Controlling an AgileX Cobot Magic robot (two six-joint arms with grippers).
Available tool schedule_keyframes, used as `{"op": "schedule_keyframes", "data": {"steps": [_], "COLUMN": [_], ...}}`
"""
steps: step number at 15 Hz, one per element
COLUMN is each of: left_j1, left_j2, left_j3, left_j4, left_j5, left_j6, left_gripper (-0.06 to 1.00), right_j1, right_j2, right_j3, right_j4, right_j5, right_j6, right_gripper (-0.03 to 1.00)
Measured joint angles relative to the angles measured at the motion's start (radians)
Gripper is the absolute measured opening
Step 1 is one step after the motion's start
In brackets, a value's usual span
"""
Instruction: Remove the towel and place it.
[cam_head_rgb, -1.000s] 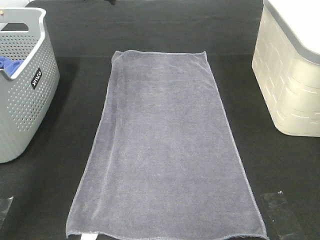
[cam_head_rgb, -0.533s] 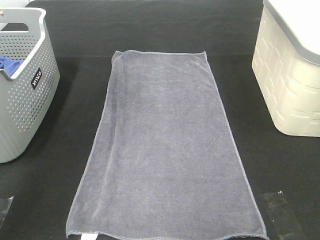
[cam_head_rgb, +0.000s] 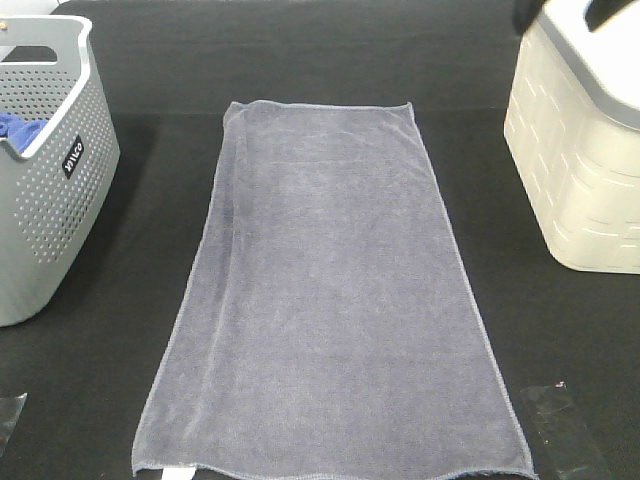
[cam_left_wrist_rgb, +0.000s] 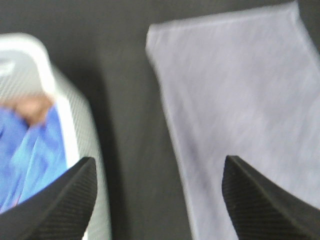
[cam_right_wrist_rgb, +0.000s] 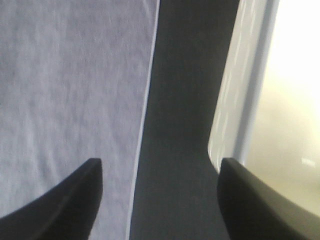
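Exterior high shows the grey basket (cam_head_rgb: 45, 170) on the left, with a blue cloth (cam_head_rgb: 18, 127) inside it. A small black label (cam_head_rgb: 73, 157) on its side has white letters, but they sit sideways and I cannot read them. The towel (cam_head_rgb: 330, 300) lies flat and spread out on the black table (cam_head_rgb: 120, 380), between that basket and the cream bin (cam_head_rgb: 580, 170) on the right. A little white tag (cam_head_rgb: 178, 470) peeks out at its near edge.

My left gripper (cam_left_wrist_rgb: 160, 200) is spread wide and holds nothing. It hangs over the gap beside the grey basket. My right gripper (cam_right_wrist_rgb: 160, 200) is spread wide too, also holding nothing, between the towel's edge and the cream bin.

I think I could go wrong by bumping a basket, since both sit close to my fingers. I might also pinch only one thin edge, and then the long towel could drag or slip. My left hand could grab the blue cloth by mistake.
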Motion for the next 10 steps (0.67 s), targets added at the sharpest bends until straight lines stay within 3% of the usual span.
{"op": "schedule_keyframes", "data": {"steps": [10], "left_j1": [0.000], "left_j2": [-0.794], "left_j3": [0.852], "left_j4": [-0.019], "left_j5": [0.004], "left_j6": [-0.050], "left_gripper": [0.68], "right_j1": [0.001], "right_j2": [-0.604], "right_j3": [0.569], "right_j4": [0.026], "right_j5": [0.003], "right_j6": [-0.001], "right_gripper": [0.63]}}
